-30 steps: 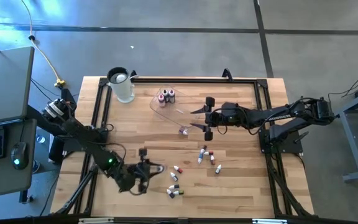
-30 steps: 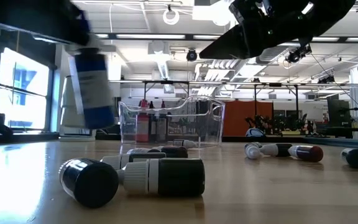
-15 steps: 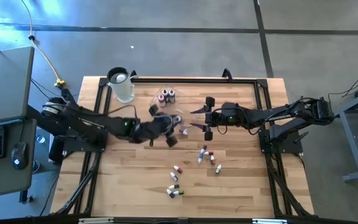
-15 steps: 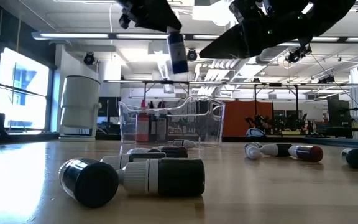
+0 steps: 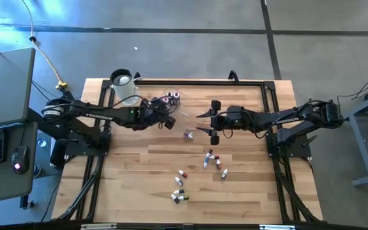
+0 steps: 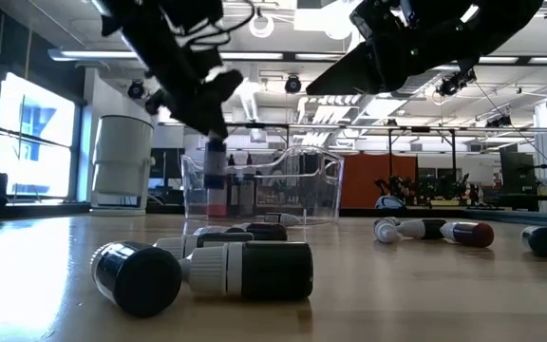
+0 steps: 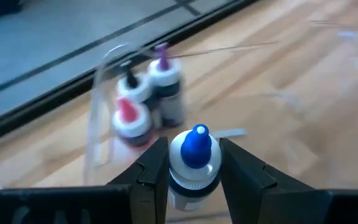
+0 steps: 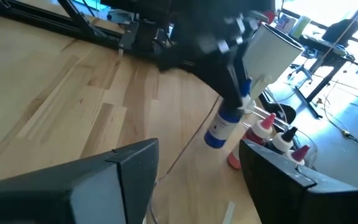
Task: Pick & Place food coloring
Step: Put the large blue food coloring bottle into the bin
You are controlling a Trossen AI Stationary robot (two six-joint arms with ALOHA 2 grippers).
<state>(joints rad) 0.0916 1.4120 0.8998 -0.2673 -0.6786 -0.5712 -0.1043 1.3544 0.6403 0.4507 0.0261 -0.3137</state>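
Observation:
My left gripper (image 5: pixel 165 119) is shut on a blue-capped food coloring bottle (image 7: pixel 195 163) at the near-left side of the clear tray (image 5: pixel 179 110). Three capped bottles (image 5: pixel 171 98) stand upright in the tray. Several more bottles lie on their sides on the table: one near the tray (image 5: pixel 188 135), a group to the right (image 5: pixel 212 158), and a group near the front (image 5: pixel 179 187). My right gripper (image 5: pixel 208 122) is open and empty, right of the tray. My left gripper pinches the bottle's shoulder (image 7: pixel 174 175), just below the blue cap, between its two fingers (image 7: pixel 152 167). In the right wrist view the bottle (image 8: pixel 224 122) hangs tilted below the fingers. I cannot tell whether its bottom touches the tray.
A larger white jug (image 5: pixel 125 88) stands at the far left, close behind my left arm. A black frame (image 5: pixel 190 82) runs round the table's edges. Bare wood shows at the near left (image 5: pixel 133 185) and the far right (image 5: pixel 251 147).
My left gripper has carried the blue-capped bottle from near the table's front edge toward the far edge. It rose high on the way, then came down at the tray. It has stayed shut on the bottle.

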